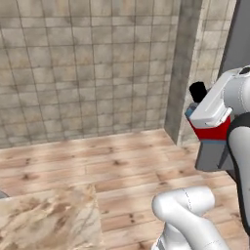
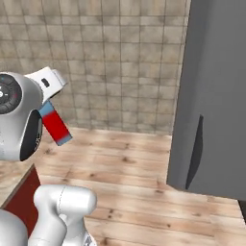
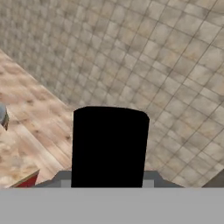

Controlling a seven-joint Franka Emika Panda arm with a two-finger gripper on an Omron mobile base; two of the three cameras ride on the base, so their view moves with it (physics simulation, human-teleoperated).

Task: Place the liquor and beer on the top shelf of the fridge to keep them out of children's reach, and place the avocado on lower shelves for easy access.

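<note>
At far left, in the left base view, a marbled counter corner (image 1: 49,219) sits low over the wooden floor (image 1: 122,166), with the tiled wall (image 1: 83,68) behind.

Moving right, the arm holds the liquor (image 1: 211,131) raised off the floor. The blue glass, red label and black cap (image 1: 197,91) show past the white hand. In the right base view the same bottle (image 2: 55,124) hangs tilted below the hand, well apart from the fridge. The hand view looks straight along the black cap (image 3: 110,146).

The gripper (image 1: 209,117) is closed on the liquor; its fingertips are hidden behind the hand, and the grip appears to sit on the upper body, below the cap.

At far right stands the fridge (image 2: 216,96), presenting a plain grey face with a dark vertical handle recess (image 2: 196,149). Its shelves are not visible from here.

Handling assessment: the bottle is probably rigid, fairly heavy, smooth and breakable. The flat sides suit a two-finger hold; a grip high on the body lets the base swing. It should be set down upright and gently on the top shelf.
</note>
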